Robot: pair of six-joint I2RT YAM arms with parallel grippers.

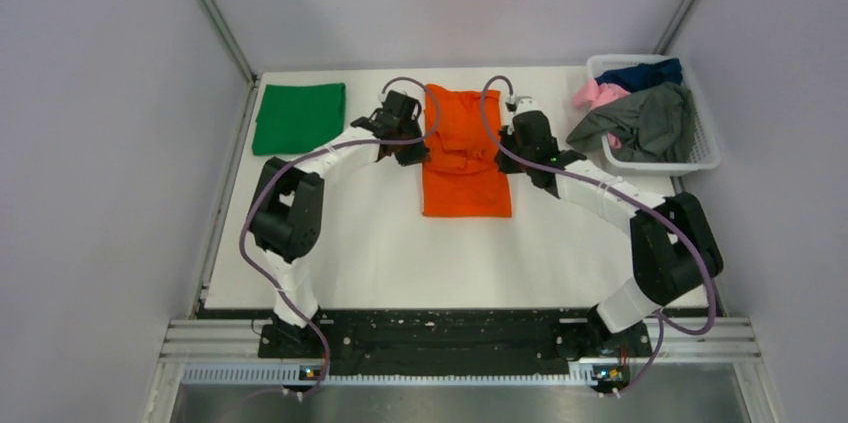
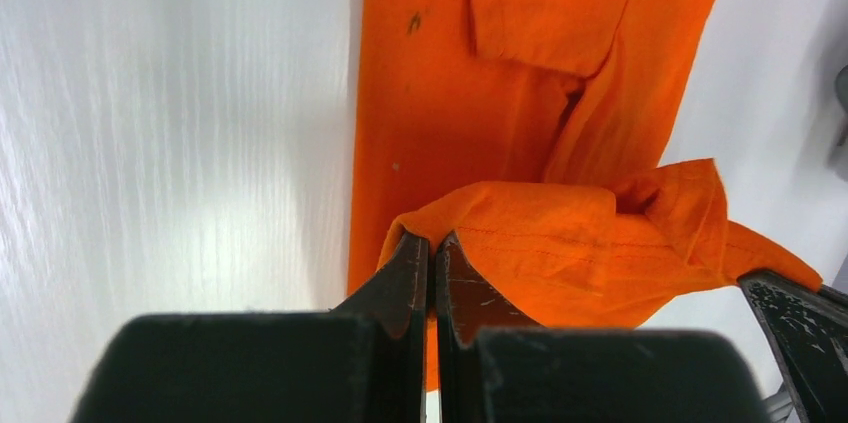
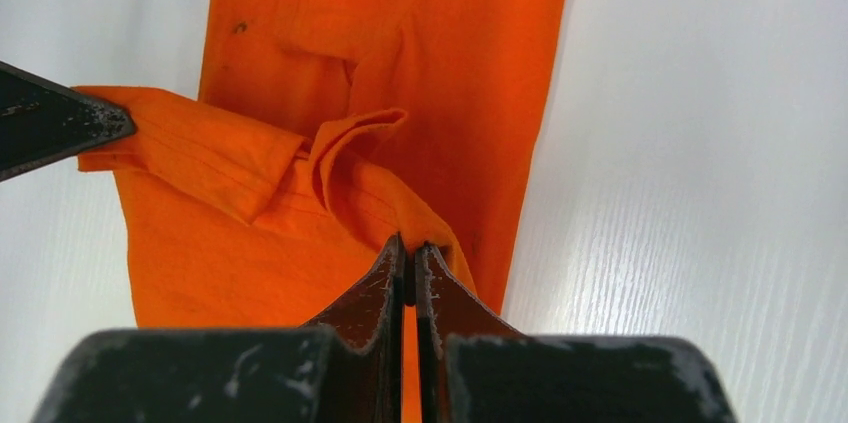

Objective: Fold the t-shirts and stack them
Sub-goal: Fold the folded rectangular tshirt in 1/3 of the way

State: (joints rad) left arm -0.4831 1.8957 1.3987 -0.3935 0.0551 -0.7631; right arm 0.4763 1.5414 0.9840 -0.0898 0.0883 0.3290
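Orange t-shirt (image 1: 465,158) of soft cloth, marked with a few tiny dark specks, lies at the middle of the flat white table (image 1: 380,253), folded into a long narrow strip that runs from the far edge toward the arms. The black two-finger left gripper (image 2: 432,243) sits at the strip's left edge and the matching right gripper (image 3: 408,248) at its right edge, facing each other across the cloth. Each has its jaws pressed together on a pinch of orange fabric. In the left wrist view a stitched hem rises from the flat cloth straight into the closed fingertips. In the right wrist view a creased fold climbs the same way into the right fingertips. Between the two grips a loose, rumpled band of the orange t-shirt is held raised above the flat part, which stays on the table beyond and beneath it. A tip of the opposite gripper shows at the edge of each wrist view, close to the lifted band. Well to the left, at the far left corner, a plain green t-shirt (image 1: 298,118) lies folded into a flat rectangle. At the far right corner a white plastic lattice basket (image 1: 705,158) holds a crumpled grey t-shirt (image 1: 645,123), a pink t-shirt (image 1: 597,93) and a navy t-shirt (image 1: 640,73), the grey one spilling over the basket's left rim.
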